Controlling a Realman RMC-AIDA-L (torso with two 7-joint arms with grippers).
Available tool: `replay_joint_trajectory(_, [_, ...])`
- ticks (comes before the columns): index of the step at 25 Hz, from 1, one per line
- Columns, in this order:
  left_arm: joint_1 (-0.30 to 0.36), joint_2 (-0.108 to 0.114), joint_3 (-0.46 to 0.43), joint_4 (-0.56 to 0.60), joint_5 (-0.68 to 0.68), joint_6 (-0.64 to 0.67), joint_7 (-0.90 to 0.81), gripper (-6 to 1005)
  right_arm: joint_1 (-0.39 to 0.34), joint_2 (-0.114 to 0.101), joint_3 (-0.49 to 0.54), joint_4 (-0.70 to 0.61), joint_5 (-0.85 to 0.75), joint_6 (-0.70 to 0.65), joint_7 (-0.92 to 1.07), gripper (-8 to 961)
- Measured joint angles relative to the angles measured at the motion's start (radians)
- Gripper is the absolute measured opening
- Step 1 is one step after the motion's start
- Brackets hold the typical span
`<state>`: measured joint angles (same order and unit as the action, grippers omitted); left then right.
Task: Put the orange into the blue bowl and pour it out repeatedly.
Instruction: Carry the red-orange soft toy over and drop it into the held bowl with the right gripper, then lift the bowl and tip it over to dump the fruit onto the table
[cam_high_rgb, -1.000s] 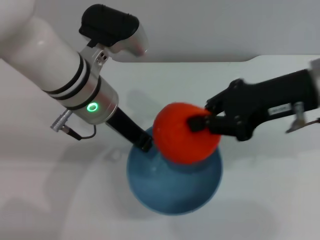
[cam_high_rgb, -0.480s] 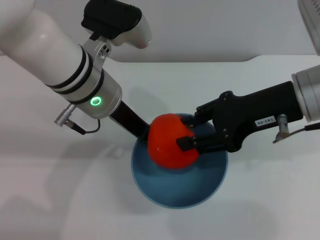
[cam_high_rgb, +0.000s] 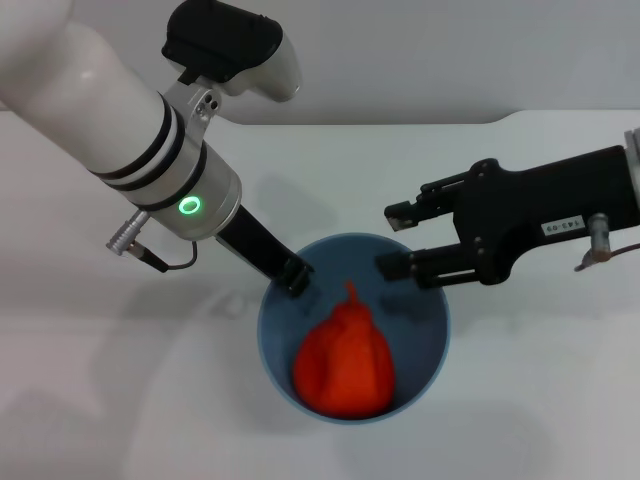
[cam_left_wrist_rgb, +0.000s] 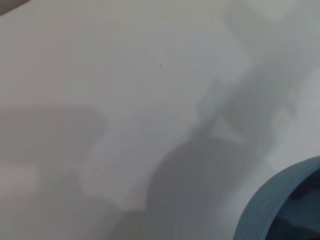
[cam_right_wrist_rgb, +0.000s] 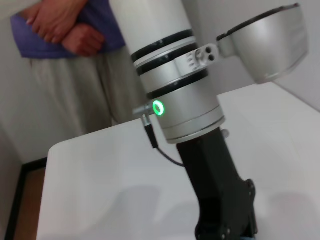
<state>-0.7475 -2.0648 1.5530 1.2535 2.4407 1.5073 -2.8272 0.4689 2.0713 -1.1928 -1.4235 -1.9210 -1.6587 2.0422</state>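
Orange (cam_high_rgb: 344, 358) sits in bowl (cam_high_rgb: 432, 345), blurred. Right gripper (cam_high_rgb: 393, 238) hangs over bowl's far rim, jaws spread, empty. Left gripper (cam_high_rgb: 293, 277) pinches rim at left. Risk: thin rim grip slips during tilt, bowl drops; orange could roll off table (cam_high_rgb: 540, 400).

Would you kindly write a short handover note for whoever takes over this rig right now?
Left gripper: shut on the far-left rim of the blue bowl, holding it above the white table.
Right gripper: open and empty, hovering over the bowl's far-right rim.
The orange sits inside the bowl, toward its near side, touching neither gripper.
Done: this round's placing of the orange in the bowl.
Left: probably clear the right arm, then tip the bowl with the left arm to pour the orange out, pick it up again and repeat.
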Motion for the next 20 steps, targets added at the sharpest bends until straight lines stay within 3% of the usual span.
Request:
replay_joint_trajectory(5, [-0.014, 0.000, 0.008, -0.027, 0.021, -0.017, 0.001, -1, -0.027, 0.002, 0.096, -0.025, -0.002, 0.006, 0.046, 541])
replay_joint_trajectory(13, [0.040, 0.003, 0.055, 0.030, 0.040, -0.234, 0.028, -1, -0.080, 0.000, 0.363, -0.021, -0.146, -0.093, 0.210, 542])
replay_joint_trajectory(18, [0.145, 0.001, 0.091, 0.129, 0.031, -0.471, 0.095, -1, -0.093, -0.001, 0.471, -0.016, -0.275, -0.142, 0.305, 542])
replay_joint_trajectory(19, [0.209, 0.003, 0.150, 0.179, 0.034, -0.619, 0.116, -1, -0.096, -0.002, 0.489, -0.015, -0.322, -0.152, 0.313, 542])
replay_joint_trajectory(20, [0.209, 0.003, 0.150, 0.179, 0.034, -0.619, 0.116, -1, -0.096, -0.002, 0.489, -0.015, -0.322, -0.152, 0.313, 542])
